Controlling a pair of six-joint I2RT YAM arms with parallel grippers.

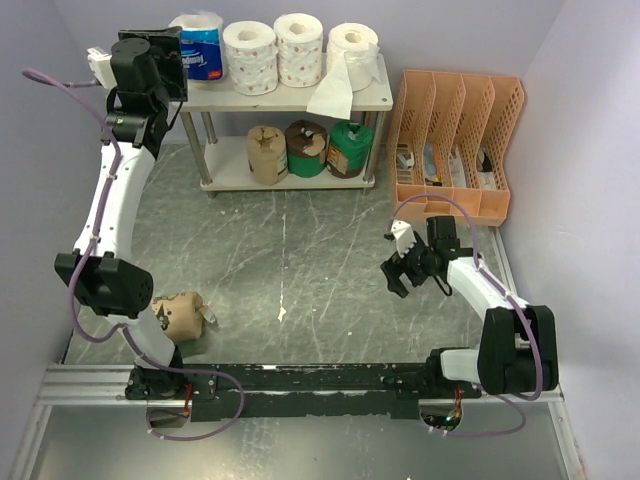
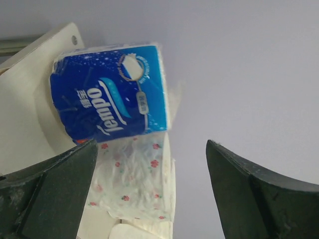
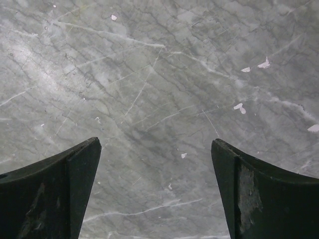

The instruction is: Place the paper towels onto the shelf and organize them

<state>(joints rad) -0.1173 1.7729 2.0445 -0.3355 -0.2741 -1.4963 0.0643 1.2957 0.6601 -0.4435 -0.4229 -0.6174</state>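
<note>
The shelf (image 1: 395, 97) stands at the back of the table. Its top board holds a blue-wrapped roll (image 1: 200, 50) and three white rolls (image 1: 299, 48); the rightmost white roll (image 1: 355, 52) trails a loose sheet over the edge. The lower board holds a tan roll (image 1: 267, 153) and two green rolls (image 1: 350, 148). Another tan roll (image 1: 182, 313) lies on the table by the left arm's base. My left gripper (image 1: 176, 62) is open and empty just left of the blue roll (image 2: 112, 92); a pink-dotted roll (image 2: 132, 179) stands to the right of it. My right gripper (image 1: 400, 262) is open and empty above the table.
An orange slotted file organizer (image 1: 455, 145) stands right of the shelf. Walls close in the left, back and right sides. The right wrist view shows only grey marbled table (image 3: 159, 74) between its fingers (image 3: 259, 194).
</note>
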